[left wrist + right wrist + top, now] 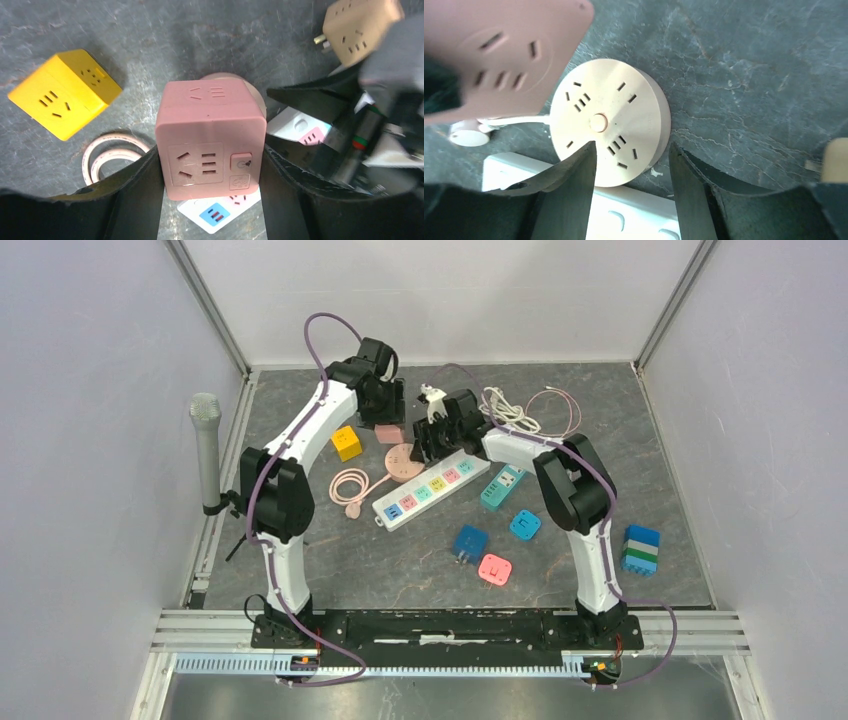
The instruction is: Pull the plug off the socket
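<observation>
The pink cube plug (pixel 210 135) is clamped between the two fingers of the left gripper (pixel 210 160), which are pressed flat against its left and right faces. It is held towards the far edge of the bench (pixel 400 560), left of the middle. The round socket (pixel 609 120) is seen directly behind and under it in the left wrist view. In the right wrist view the plug is seen blurred and close to the lens, overlapping only the rim of the socket; whether its pins are clear of the slots cannot be told.

The right gripper (pixel 631 147) is parted, nothing being held between its fingers. The fingertips are set over the rim of the round socket on the side next to the white power strip (pixel 430 488); whether they touch it cannot be told.

A yellow cube (pixel 62 97) is lying just left of the plug, and a coiled pink cable (pixel 350 485) is laid nearer the near edge. A beige cube adapter (pixel 360 27) and a tangle of white cables (pixel 510 410) are found by the far edge. A teal strip (pixel 503 486) is placed right of the white strip, and stacked building blocks (pixel 640 550) are set near the right edge
</observation>
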Robot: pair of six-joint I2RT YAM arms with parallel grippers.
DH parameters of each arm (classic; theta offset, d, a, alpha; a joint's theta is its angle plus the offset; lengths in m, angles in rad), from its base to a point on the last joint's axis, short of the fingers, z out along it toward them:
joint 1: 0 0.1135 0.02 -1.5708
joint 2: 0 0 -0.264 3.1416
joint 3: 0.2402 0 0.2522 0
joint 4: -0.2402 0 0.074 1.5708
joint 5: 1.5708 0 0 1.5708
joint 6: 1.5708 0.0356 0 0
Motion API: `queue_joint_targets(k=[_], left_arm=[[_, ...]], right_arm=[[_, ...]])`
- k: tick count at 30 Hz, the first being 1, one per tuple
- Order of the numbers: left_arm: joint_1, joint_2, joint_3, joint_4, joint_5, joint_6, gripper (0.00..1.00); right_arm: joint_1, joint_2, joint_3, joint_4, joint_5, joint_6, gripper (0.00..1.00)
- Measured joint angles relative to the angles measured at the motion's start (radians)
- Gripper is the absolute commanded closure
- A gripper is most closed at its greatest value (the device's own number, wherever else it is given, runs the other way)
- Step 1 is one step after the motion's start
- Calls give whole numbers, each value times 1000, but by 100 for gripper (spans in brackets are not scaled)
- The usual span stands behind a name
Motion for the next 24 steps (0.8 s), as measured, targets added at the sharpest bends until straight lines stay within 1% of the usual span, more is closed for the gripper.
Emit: queue_joint_targets(k=[2,5,10,15,17,20,24], left_arm=[[8,0,1,25,-13,-8,97],[21,0,1,63,-18,-24,96],[45,35,37,118,-19,-35,89],[66,127,78,172,8,-48,77],[71,163,82,179,22,-64,71],[76,208,82,179,39,-88,66],[77,235,73,180,49,-100,47]], right_arm=[[-15,-24,-15,22,-20,27,39],[-39,-95,-73,97,-48,73,38],[-71,-229,-163,202,-63,127,38],[-91,-327,-242,246,-53,146,38],[-101,-359,-279,253,-47,151,39],[-109,-389,-315,252,-41,158,38],[-116,-409,-334,250,-34,162,38]])
